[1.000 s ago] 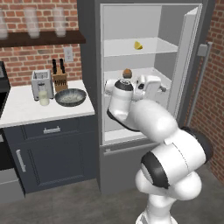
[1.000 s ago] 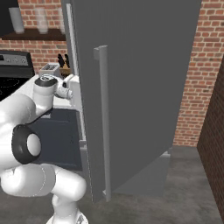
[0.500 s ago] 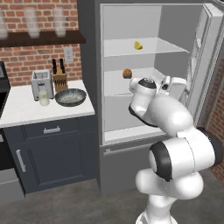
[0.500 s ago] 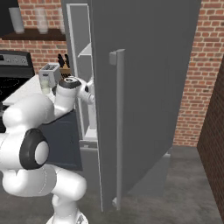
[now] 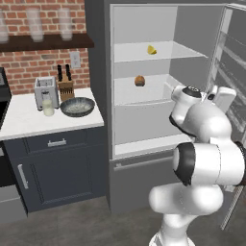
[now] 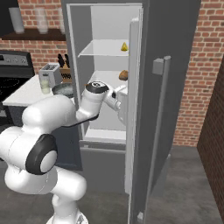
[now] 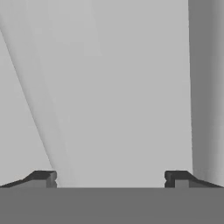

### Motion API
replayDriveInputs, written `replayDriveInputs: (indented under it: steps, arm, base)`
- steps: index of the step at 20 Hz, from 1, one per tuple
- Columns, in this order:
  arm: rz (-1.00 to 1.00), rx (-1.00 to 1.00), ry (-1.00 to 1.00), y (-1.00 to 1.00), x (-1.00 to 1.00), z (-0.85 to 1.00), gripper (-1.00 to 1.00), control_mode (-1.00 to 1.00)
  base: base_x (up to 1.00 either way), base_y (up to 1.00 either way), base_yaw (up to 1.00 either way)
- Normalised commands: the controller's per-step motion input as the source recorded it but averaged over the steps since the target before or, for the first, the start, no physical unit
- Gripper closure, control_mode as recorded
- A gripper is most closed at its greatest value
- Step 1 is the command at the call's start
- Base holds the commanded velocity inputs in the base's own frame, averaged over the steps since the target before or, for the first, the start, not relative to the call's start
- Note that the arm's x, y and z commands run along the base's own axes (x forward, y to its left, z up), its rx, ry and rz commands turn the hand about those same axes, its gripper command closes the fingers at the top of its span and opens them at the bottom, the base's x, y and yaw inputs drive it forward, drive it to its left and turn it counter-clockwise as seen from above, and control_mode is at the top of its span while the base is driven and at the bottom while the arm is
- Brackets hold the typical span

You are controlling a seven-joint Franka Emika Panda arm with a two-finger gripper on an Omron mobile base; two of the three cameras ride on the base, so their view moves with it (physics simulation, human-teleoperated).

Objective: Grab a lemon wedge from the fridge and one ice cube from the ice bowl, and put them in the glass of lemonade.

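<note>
Fridge (image 5: 98,72) is wide open, door (image 6: 175,87) swung way out to the right with its long bar handle (image 6: 158,131) facing the right base camera. From that side the door edge cuts off a good chunk of the interior, so you get just a slice of the shelves.

The gripper (image 7: 109,179) is hard to place: in the hand view it's staring at plain pale grey surfaces, and I can't tell which wall that is. The 2 fingertips (image 7: 43,178) sit far apart at the bottom with nothing between them. In both base views the hand itself is mostly hidden behind the arm's own wrist and the door edge.

Lemon wedge (image 5: 152,49) is tiny, sitting on the top shelf (image 5: 182,50) toward the back, well above the wrist. An orange-brown lump (image 5: 140,80) sits on the shelf below it. Plenty of bare shelf on either side of both.

Over on the counter (image 5: 19,120) to the left: glass of lemonade (image 5: 47,107) right in front of the toaster (image 5: 46,91), ice bowl (image 5: 77,106) just beside it, knife block (image 5: 66,87) behind. The ice inside is too small to make out. The frosted glasses (image 5: 36,23) on the upper shelf are blurry.
</note>
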Motion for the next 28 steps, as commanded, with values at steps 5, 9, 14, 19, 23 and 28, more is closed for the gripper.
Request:
replayDriveInputs:
  steps: [5,9,14,19,23,28]
  arm:
    - [0.02,-0.01,0.00,-0.76,0.00,0.01,-1.00,-1.00]
    - [0.16,-0.01,0.00,-0.52,0.01,0.03,-1.00,-1.00]
    - [0.24,0.00,0.00,-0.45,0.00,0.00,-1.00,-1.00]
    - [0.24,0.00,0.00,-0.40,0.00,0.00,-1.00,-1.00]
    - [0.23,0.00,0.00,-0.34,-0.01,0.00,-1.00,-1.00]
    - [0.22,0.00,0.00,-0.34,0.00,0.00,-1.00,-1.00]
  base:
    - [0.00,0.00,0.00]
    - [0.00,0.00,0.00]
    - [0.00,0.00,0.00]
    - [0.00,0.00,0.00]
    - [0.00,0.00,0.00]
    - [0.00,0.00,0.00]
